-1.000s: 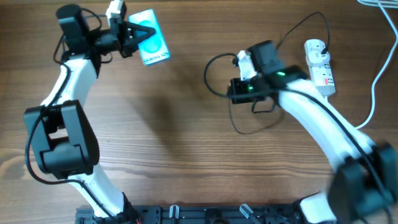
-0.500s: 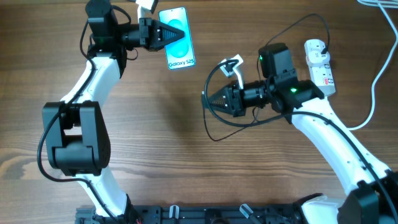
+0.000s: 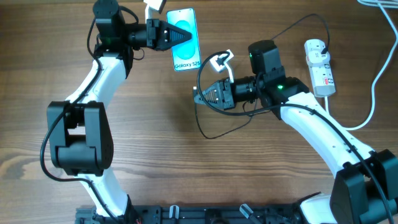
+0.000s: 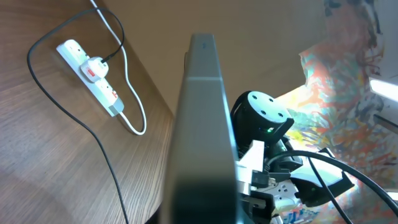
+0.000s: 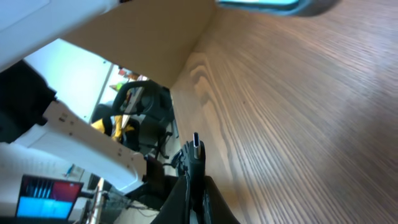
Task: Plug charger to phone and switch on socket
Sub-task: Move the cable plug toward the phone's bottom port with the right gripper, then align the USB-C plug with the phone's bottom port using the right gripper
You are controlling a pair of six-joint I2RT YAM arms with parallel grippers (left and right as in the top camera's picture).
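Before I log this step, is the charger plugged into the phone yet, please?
Out: the charger is clamped in the right gripper, its plug tip bare and apart from the phone, which the left gripper holds.

A brown wood-grain table fills the overhead view. Ahead of the right gripper, past the table edge, a black office chair stands in a bright, white-lit room, with a glowing screen off to the gripper's left. Ahead of the left gripper, colourful patterned fabric hangs in strong light.
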